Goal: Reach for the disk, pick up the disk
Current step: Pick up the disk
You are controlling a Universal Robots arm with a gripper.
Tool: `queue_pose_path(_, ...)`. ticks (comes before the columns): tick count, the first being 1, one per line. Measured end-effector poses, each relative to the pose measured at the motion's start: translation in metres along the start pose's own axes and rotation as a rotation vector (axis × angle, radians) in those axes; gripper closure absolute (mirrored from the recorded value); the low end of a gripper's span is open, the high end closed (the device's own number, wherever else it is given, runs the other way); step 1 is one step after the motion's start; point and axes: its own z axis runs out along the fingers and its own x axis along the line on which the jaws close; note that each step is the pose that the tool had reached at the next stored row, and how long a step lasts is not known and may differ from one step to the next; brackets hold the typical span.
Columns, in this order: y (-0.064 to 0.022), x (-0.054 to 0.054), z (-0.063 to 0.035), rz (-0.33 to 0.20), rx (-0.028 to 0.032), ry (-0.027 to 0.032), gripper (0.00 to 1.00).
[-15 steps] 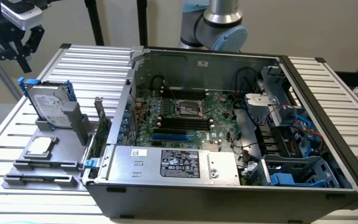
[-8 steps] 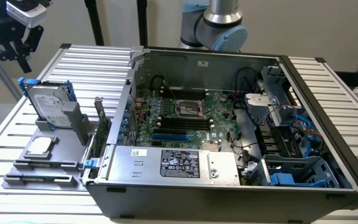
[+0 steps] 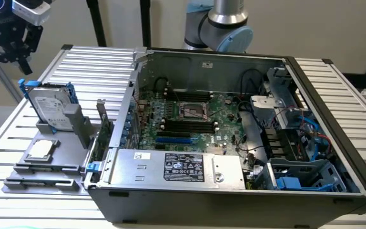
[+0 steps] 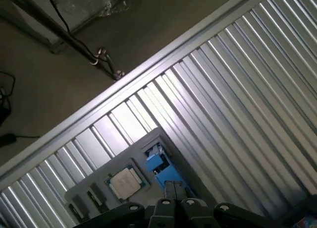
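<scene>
Nothing of the pick is done yet. On the exterior view's left, just beyond the processor chip (image 3: 41,149) on the grey holder (image 3: 43,167), the disk (image 3: 48,109) stands on edge beside the open computer case (image 3: 234,200). It is silver-grey, white-labelled, blue-railed and leans slightly. Farther off and well above it hangs the gripper (image 4: 173,190), clenched on nothing, so the reach is unfinished.
</scene>
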Motion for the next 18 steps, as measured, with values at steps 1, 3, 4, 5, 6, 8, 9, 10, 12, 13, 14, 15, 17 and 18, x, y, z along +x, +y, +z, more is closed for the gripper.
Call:
queue_pose_path(1, 0.0000, 0.0000, 0.0000, -0.019, 0.0000, 0.0007, 0.89)
queue_pose_path(3, 0.0000, 0.0000, 0.0000, -0.055, 0.0000, 0.0021, 0.89)
queue_pose_path(4, 0.0000, 0.0000, 0.0000, -0.073, 0.0000, 0.0027, 0.89)
queue_pose_path(5, 0.0000, 0.0000, 0.0000, -0.091, 0.0000, 0.0034, 0.89)
queue_pose_path(6, 0.0000, 0.0000, 0.0000, -0.109, 0.0001, 0.0040, 0.89)
queue_pose_path(8, 0.0000, 0.0000, 0.0000, -0.146, 0.0000, 0.0054, 0.89)
queue_pose_path(9, 0.0000, 0.0000, 0.0000, -0.165, 0.0001, 0.0062, 0.89)
queue_pose_path(10, 0.0000, 0.0000, 0.0000, -0.183, 0.0001, 0.0068, 0.89)
queue_pose_path(12, 0.0000, 0.0000, 0.0000, -0.218, 0.0001, 0.0082, 0.89)
queue_pose_path(13, 0.0000, 0.0000, 0.0000, -0.236, 0.0001, 0.0088, 0.89)
queue_pose_path(14, 0.0000, 0.0000, 0.0000, -0.254, 0.0001, 0.0095, 0.89)
queue_pose_path(15, 0.0000, 0.0000, 0.0000, -0.273, 0.0002, 0.0102, 0.89)
queue_pose_path(17, 0.0000, 0.0000, 0.0000, -0.310, 0.0001, 0.0116, 0.89)
queue_pose_path(18, 0.0000, 0.0000, 0.0000, -0.328, 0.0002, 0.0122, 0.89)
